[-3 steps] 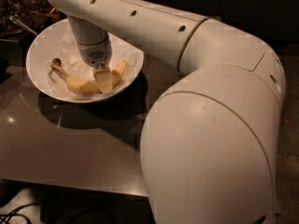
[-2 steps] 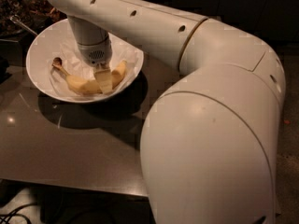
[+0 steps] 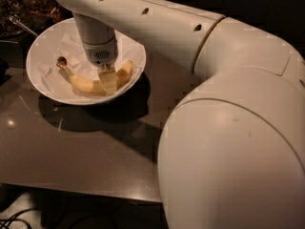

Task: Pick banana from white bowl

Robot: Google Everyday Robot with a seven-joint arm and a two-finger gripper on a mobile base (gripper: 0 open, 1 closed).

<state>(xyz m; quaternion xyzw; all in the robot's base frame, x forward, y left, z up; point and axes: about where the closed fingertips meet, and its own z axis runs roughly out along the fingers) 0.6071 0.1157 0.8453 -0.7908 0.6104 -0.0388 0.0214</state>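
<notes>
A: Dark table (image 3: 86,147); bowl (image 3: 35,70) at its rear left. Contents?
B: Banana (image 3: 83,85) on paper: light, soft, bruises; take mid-length. Gripper (image 3: 107,82) low over its middle, closed on it.

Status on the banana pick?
Pincer down in bowl, at banana middle. Banana gripped, just starting to lift. Nothing else seen in bowl.

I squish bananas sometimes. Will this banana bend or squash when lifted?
Probably stays stiff: the banana looks whole and unpeeled. Its curve may let it swivel, since the gripper sits near its middle in the white bowl.
</notes>
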